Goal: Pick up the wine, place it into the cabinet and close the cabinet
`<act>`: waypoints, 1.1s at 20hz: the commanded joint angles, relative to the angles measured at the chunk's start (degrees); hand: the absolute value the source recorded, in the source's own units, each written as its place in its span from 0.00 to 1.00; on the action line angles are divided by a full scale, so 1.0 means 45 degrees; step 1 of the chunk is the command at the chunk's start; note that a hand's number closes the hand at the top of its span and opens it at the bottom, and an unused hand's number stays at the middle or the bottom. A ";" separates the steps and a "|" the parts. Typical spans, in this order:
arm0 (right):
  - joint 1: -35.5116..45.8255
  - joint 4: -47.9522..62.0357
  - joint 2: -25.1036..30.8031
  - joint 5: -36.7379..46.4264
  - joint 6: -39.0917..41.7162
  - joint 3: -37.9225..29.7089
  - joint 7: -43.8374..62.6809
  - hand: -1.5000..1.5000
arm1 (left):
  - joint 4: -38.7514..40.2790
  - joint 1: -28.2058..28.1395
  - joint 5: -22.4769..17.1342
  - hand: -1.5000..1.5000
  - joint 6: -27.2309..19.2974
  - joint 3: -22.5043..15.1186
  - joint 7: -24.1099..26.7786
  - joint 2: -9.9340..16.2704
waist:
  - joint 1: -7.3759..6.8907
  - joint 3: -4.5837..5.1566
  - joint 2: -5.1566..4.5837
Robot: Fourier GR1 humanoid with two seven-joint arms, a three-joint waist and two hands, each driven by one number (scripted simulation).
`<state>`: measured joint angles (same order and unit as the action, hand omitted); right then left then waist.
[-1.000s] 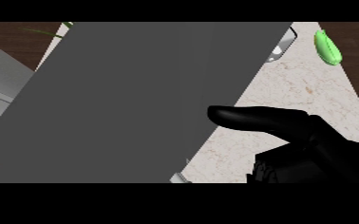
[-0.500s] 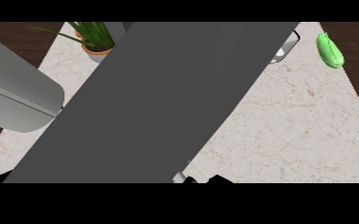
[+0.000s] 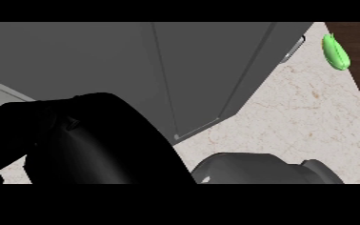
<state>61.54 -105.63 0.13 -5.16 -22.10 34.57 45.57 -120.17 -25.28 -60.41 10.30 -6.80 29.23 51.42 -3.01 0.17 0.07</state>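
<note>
The grey cabinet (image 3: 141, 71) fills the upper left of the head view. A thin door seam runs down its front, and a shiny metal object on the counter shows from behind its upper right edge. No wine bottle shows anywhere. A large black mass, my left hand (image 3: 91, 143), lies very close to the view at the lower left and overlaps the cabinet's lower part. At the bottom edge, right of centre, a dark rounded part of my right arm and hand (image 3: 260, 169) pokes up over the counter.
A pale marble counter (image 3: 302, 114) stretches to the right of the cabinet. A bright green object (image 3: 335, 52) lies at the far right, near the counter's dark edge.
The cabinet has swung to fill the upper left. A black hand mass has entered at the lower left, and a dark arm part has risen at the bottom. The plant is gone from view.
</note>
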 commanded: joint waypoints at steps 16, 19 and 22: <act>0.3316 1.1527 0.0327 -0.2103 0.0306 -0.2789 -0.6204 1.00 | 0.1338 -0.0226 -0.1211 1.00 0.2244 0.2375 -0.0697 0.0284 | 0.0025 -0.0022 -0.0182; 0.3022 1.2065 0.0625 -0.2045 0.0551 -0.2615 -0.6611 1.00 | 0.0988 0.0049 -0.1966 1.00 0.1867 0.2700 -0.1164 0.0646 | 0.0052 -0.0030 -0.0239; 0.2381 1.2353 0.0952 -0.1803 0.0624 -0.2379 -0.7325 1.00 | 0.0902 -0.0360 -0.1624 1.00 0.2248 0.2596 -0.0882 0.0291 | -0.0118 -0.0015 -0.0252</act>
<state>75.24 -60.05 0.04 -14.53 -19.68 26.68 15.91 -115.57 -25.96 -68.05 19.75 4.68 25.07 53.55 -3.97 0.64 1.84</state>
